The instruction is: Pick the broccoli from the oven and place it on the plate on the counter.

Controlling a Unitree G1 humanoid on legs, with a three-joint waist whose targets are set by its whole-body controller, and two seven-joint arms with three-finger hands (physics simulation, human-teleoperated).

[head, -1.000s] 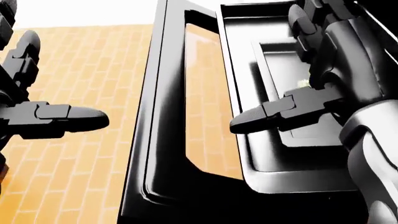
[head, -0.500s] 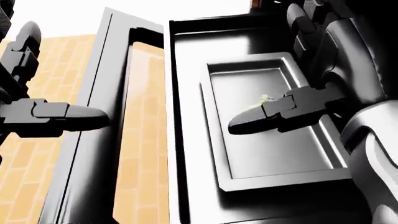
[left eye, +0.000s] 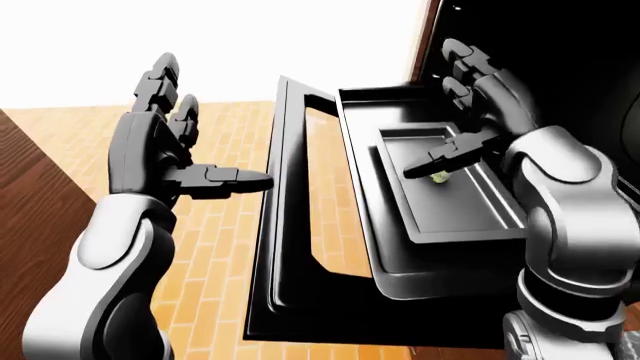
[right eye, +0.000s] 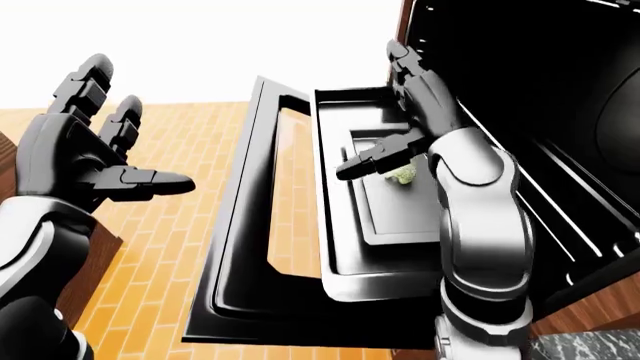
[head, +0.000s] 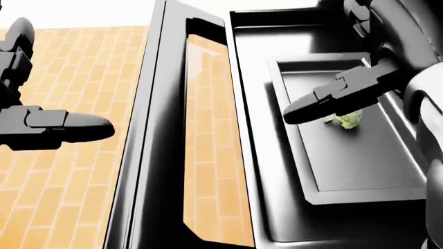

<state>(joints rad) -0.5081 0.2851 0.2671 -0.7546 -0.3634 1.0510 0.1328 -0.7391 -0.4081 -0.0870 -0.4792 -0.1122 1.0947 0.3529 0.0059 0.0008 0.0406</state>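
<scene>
— Green bit on the tray (head: 360, 171)?
— That's the broccoli (head: 349, 120), lying just under the right robot hand (left eye: 470, 112), fingers spread, thumb above it, not gripping.
— Left robot hand (left eye: 165, 127)?
— Spread too, holding nothing, beside the oven door (left eye: 300, 225).

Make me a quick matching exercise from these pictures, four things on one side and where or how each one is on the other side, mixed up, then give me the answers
Things:
1. broccoli
2. oven door
3. left hand
4. right hand

States or places:
A. swung down open, brick floor showing through its window
B. open, held over the floor, at the left of the views
C. lying on the tray
D. open, above the tray, thumb reaching over the broccoli

Pairs: 1-C, 2-A, 3-B, 4-D
</scene>
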